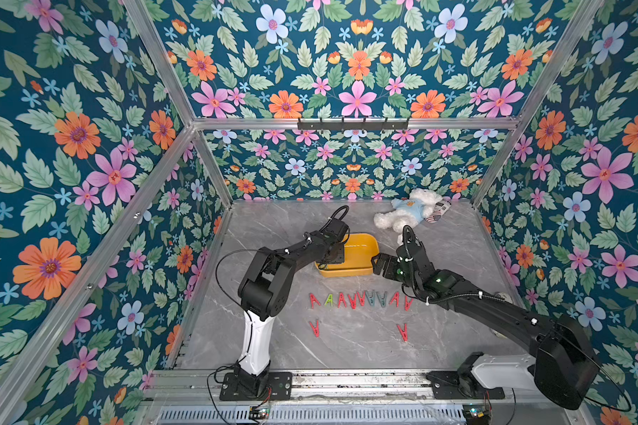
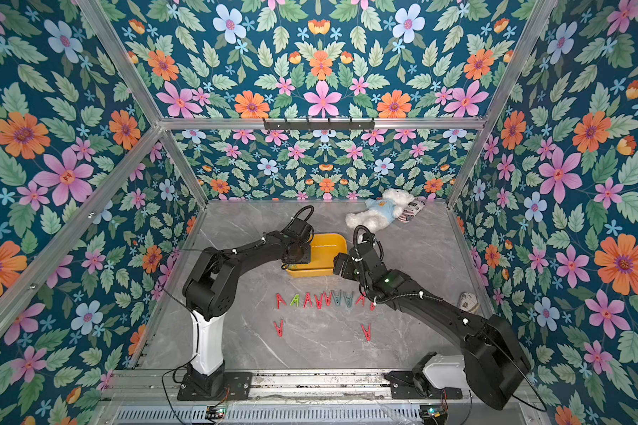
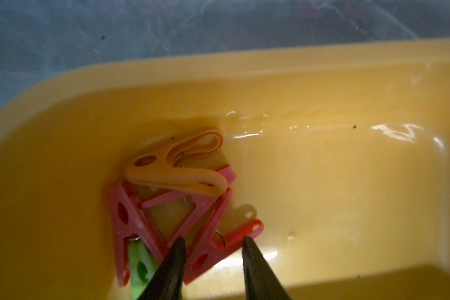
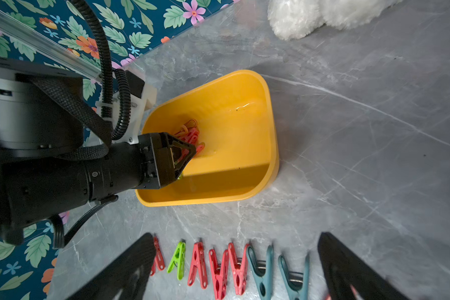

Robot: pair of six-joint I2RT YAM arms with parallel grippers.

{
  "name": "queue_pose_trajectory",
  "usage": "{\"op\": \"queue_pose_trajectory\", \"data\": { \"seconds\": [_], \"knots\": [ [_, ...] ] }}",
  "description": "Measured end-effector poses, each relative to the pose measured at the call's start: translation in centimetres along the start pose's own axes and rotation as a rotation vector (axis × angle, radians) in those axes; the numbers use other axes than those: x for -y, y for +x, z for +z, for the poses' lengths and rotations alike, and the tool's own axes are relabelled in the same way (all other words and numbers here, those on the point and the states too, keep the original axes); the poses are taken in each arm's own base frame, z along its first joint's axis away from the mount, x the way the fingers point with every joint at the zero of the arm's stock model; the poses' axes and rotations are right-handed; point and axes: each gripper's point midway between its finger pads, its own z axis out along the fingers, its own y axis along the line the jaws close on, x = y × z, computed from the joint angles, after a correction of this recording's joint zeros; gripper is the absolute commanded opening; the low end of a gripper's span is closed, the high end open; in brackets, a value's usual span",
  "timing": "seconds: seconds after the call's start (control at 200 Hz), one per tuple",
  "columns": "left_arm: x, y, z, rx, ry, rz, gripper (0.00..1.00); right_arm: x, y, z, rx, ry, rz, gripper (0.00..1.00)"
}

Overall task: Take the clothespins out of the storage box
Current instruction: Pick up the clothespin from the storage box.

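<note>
Checking left end effector (image 3: 213,246): where is it placed? — ops

Found inside the storage box (image 3: 322,85), tips down near the floor. A red clothespin (image 3: 242,232) is bracketed by the two fingers (image 3: 172,270), jaws narrowed. Whether it is actually clenched cannot be told. — dev

What else is seen in the box? — ops

One heap, at the box end nearest the left arm. An orange clothespin (image 3: 182,179) is stacked on top and pink-red clothespins (image 3: 125,215) are crossed under it. A green clothespin (image 3: 140,270) is partly hidden behind a finger. — dev

Right end effector (image 1: 382,266)? — ops

Held just beside the box's near right corner, above the tabletop (image 1: 347,342). Jaws are spread wide and nothing is gripped. Contact with the box wall cannot be judged. — dev

Pins outside the box? — ops

A row of clothespins (image 1: 353,301) is laid on the box's near side, apart from it: red, green, three red, two grey-blue, two red. Two single red clothespins (image 1: 314,328) are set farther from the box than the row, roughly in line with the row's ends. A plush bear (image 1: 409,211) is lying beyond the box's far right corner. — dev
</note>
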Motion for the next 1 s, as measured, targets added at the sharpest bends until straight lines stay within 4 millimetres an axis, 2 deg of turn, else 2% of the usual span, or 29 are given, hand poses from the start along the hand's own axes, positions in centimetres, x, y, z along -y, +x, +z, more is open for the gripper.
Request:
{"op": "queue_pose_trajectory", "data": {
  "seconds": [0.235,0.42,0.63,0.94,1.0],
  "knots": [
    [2.6,-0.4,0.0,-0.014,0.134,-0.003,0.39,0.1,0.1,0.6,-0.013,0.003,0.001,0.99],
    [3.6,-1.4,-1.6,0.024,0.187,-0.002,0.39,0.0,0.2,0.9,-0.02,-0.001,0.001,0.99],
    [3.1,-2.1,-1.6,0.059,0.154,0.03,0.37,0.0,0.3,1.3,-0.03,0.003,0.001,0.99],
    [2.5,-2.5,0.5,0.056,0.088,0.069,0.31,-0.2,0.1,1.6,-0.033,0.002,0.0,0.99],
    [2.5,-2.6,1.0,0.051,0.076,0.071,0.26,-0.2,0.1,1.6,-0.032,0.001,0.0,0.99]
  ]
}}
